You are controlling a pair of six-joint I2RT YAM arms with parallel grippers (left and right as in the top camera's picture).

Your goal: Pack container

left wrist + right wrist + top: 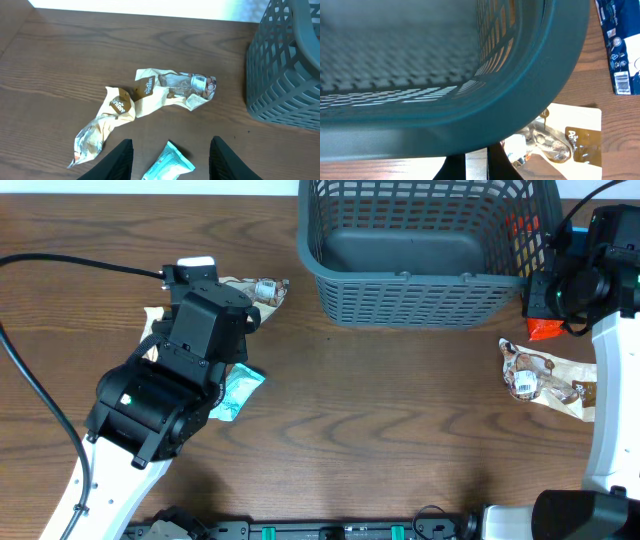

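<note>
While high over the teal packet (pixel 167 164), left gripper (pixel 171 145) half-open; right gripper (pixel 476 166) closed at container (pixel 420 300) rim.

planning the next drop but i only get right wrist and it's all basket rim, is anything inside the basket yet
Observer: No. Overhead shows the container is empty, its base bare.
Operator: ok where's the left tool
Observer: The left tool hangs open over a teal packet, left of the container.
Operator: other packets over there
Observer: Yes, a cream packet with a clear window lies beyond the teal one, beside a second cream packet.
</note>
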